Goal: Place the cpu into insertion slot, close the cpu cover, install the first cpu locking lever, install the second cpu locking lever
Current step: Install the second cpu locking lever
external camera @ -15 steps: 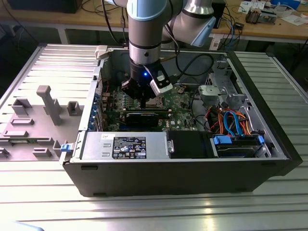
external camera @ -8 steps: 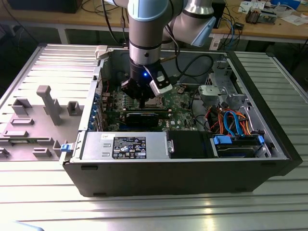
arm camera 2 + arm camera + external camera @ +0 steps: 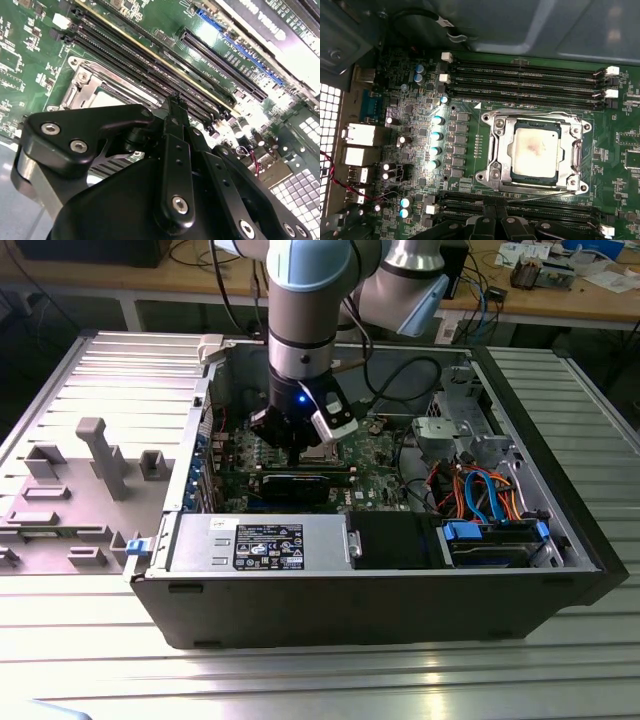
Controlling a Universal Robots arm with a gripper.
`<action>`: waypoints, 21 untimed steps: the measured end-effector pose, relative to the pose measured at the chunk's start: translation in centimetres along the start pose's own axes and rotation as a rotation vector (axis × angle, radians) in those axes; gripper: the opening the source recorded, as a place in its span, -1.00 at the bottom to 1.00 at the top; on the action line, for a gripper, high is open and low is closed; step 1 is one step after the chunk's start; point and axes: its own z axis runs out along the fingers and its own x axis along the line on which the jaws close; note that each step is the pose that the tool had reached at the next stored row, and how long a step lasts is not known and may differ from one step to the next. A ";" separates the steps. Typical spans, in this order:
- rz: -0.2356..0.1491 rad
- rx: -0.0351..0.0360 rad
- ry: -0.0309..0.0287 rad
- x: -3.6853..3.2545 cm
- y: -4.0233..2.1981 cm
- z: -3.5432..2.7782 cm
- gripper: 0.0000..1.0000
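In the first wrist view the cpu, a dull silver square, lies in the insertion slot on the green board. The cpu cover, a silver frame, lies flat around it. One thin lever runs along one side of the frame. Another thin lever lies at a slant along the side nearest my gripper. My gripper is shut with nothing in it and hovers just beside a corner of the slot. In the exterior view the gripper hangs low over the motherboard.
Long black memory slots flank the socket on two sides. A black graphics card lies in front of the gripper, a power supply along the case's front wall, and cables and drive bays at the exterior view's right. A grey fixture stands left of the case.
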 end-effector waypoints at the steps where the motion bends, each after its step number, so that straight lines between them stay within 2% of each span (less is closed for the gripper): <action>1: -0.001 -0.0013 -0.0001 0.07 0.00 0.07 -0.79; 4: -0.004 -0.0060 -0.0005 0.27 -0.01 0.39 -0.79; 11: -0.010 -0.0243 -0.0022 0.49 -0.02 0.98 -0.79; 14: -0.010 -0.0368 -0.0036 0.55 -0.02 1.24 -0.79; 16: -0.011 -0.0505 -0.0051 0.65 -0.02 1.35 -0.79; 18: -0.011 -0.0583 -0.0059 0.69 -0.02 1.44 -0.79; 21: -0.011 -0.0596 -0.0055 0.71 -0.04 1.70 -0.79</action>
